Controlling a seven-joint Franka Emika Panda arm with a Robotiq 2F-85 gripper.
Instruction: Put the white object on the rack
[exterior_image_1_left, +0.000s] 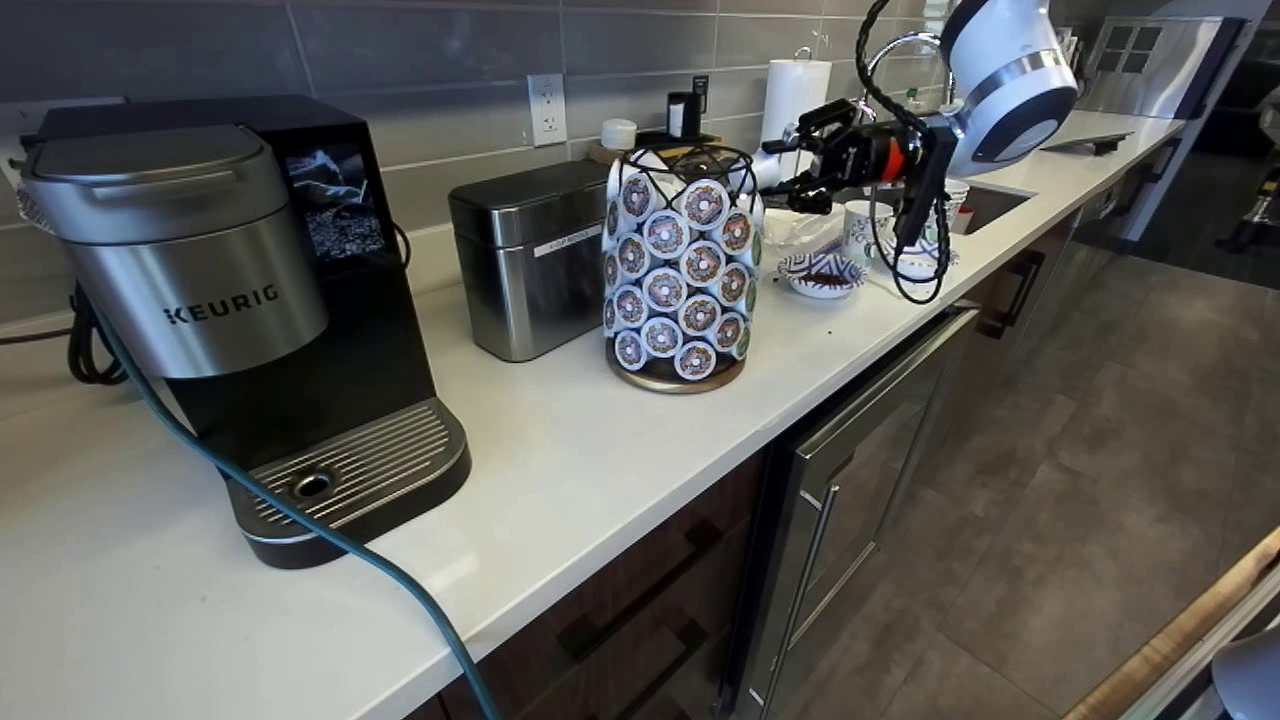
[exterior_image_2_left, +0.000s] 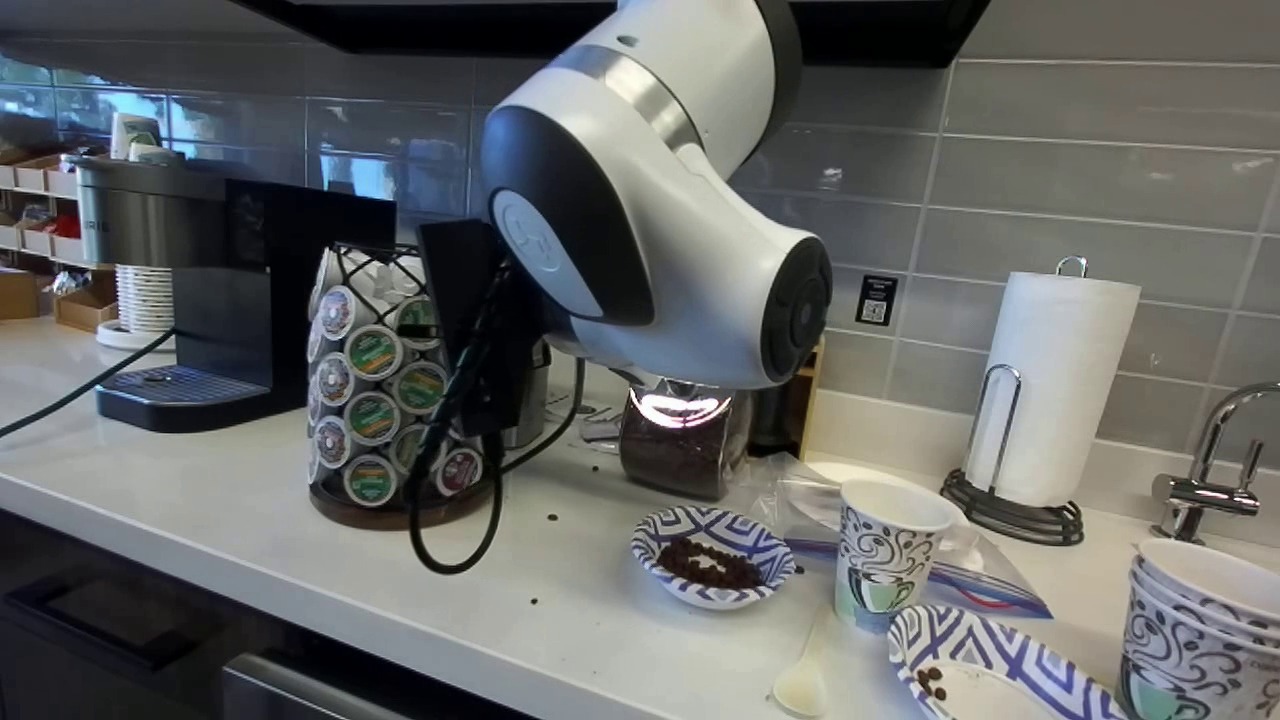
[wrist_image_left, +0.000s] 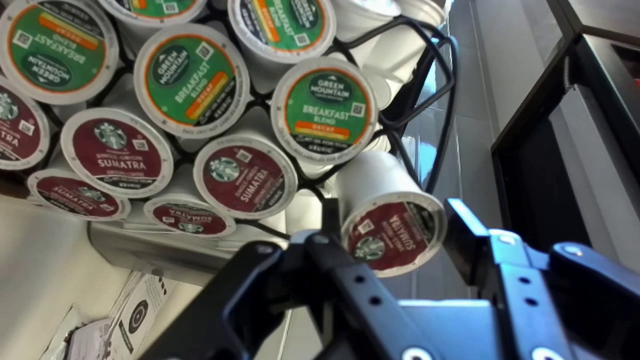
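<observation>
The rack (exterior_image_1_left: 660, 382) is a round wire carousel filled with coffee pods, on the counter in both exterior views (exterior_image_2_left: 362, 512). Its black top wires (wrist_image_left: 452, 75) are close in the wrist view. The white object is a white coffee pod (wrist_image_left: 377, 175) with a dark-red Sumatra lid, tilted, at the rack's upper edge beside a green-lidded pod. My gripper (wrist_image_left: 390, 220) has one fingertip on each side of its rim, seemingly touching it. Whether the pod's base sits inside a wire loop is unclear. In an exterior view the gripper (exterior_image_1_left: 780, 168) is level with the rack top; the arm hides it in the other.
A Keurig coffee maker (exterior_image_1_left: 225, 310) and a silver metal box (exterior_image_1_left: 535, 275) stand near the rack. A patterned bowl (exterior_image_2_left: 715, 590), paper cup (exterior_image_2_left: 885, 560), spoon (exterior_image_2_left: 803, 680), dark-filled jar (exterior_image_2_left: 670, 455) and paper towel roll (exterior_image_2_left: 1060, 390) are on the arm's side. The arm's cable loop (exterior_image_2_left: 455, 565) hangs low.
</observation>
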